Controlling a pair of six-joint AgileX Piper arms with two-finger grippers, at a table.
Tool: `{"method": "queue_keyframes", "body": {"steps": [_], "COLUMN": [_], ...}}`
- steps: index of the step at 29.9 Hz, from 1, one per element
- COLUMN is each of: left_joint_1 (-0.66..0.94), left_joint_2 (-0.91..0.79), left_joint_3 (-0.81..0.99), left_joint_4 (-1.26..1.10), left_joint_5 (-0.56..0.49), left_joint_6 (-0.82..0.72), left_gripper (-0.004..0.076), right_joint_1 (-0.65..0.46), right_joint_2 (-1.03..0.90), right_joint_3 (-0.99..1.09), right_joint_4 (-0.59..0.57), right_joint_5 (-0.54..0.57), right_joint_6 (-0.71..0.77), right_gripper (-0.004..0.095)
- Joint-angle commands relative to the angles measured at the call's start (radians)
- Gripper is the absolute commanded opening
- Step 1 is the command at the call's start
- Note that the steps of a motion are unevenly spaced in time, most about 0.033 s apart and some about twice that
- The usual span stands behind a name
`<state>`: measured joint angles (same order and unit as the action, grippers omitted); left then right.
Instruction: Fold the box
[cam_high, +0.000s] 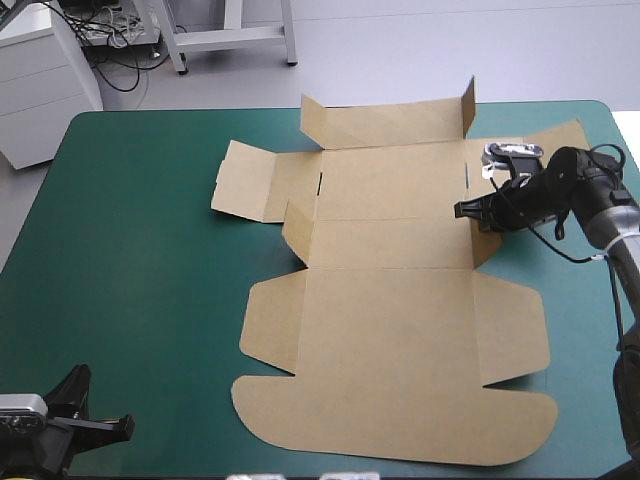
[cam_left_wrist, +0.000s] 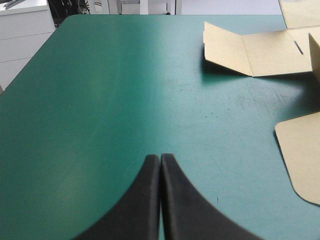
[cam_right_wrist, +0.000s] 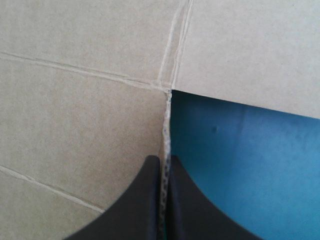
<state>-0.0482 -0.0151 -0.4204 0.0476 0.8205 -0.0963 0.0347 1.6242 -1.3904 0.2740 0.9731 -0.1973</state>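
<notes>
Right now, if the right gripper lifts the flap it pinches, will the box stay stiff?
Probably not: the box looks likely to hinge at its scored creases, as some flaps already stand up. A thin sheet, it seems light and may slide on the teal-green cover when the right gripper pulls.

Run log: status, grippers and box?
Left gripper: jaws shut, empty, over teal-green cover. Right gripper: shut on side flap of brown cut-board box. Box mostly flat; nothing in the way.

The box (cam_high: 390, 330) is plain brown board (paler lines along its creases); the worktop (cam_high: 140, 250) is teal-green; the left gripper (cam_left_wrist: 160, 158) and right gripper (cam_right_wrist: 164, 160) are black.
</notes>
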Motion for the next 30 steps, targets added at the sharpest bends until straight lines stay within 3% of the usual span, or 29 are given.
{"method": "queue_keyframes", "body": {"steps": [1,9,16,20,24,30], "left_joint_1": [-0.005,-0.005,-0.005,-0.005,-0.005,-0.005], "left_joint_2": [-0.016,-0.016,-0.016,-0.016,-0.016,-0.016], "left_joint_3": [-0.021,-0.021,-0.021,-0.021,-0.021,-0.021], "left_joint_4": [-0.002,-0.004,-0.005,-0.005,-0.005,-0.005], "left_joint_5": [-0.076,-0.076,-0.076,-0.076,-0.076,-0.076], "left_joint_6": [-0.005,-0.005,-0.005,-0.005,-0.005,-0.005], "left_gripper": [-0.0032,-0.0032,-0.0032,-0.0032,-0.0032,-0.0032], "right_joint_1": [-0.007,-0.007,0.005,0.049,0.115,0.227], "right_joint_2": [-0.031,0.053,0.139,0.193,0.250,0.320], "right_joint_3": [-0.142,-0.401,-0.475,-0.486,-0.491,-0.491], "right_joint_4": [0.019,0.039,0.160,0.131,0.114,0.114], "right_joint_5": [-0.014,0.155,0.166,0.164,0.118,-0.049], "right_joint_6": [-0.094,-0.300,-0.515,-0.649,-0.785,-0.989], "right_gripper": [-0.0023,-0.0024,-0.0023,-0.0023,-0.0023,-0.0024]}}
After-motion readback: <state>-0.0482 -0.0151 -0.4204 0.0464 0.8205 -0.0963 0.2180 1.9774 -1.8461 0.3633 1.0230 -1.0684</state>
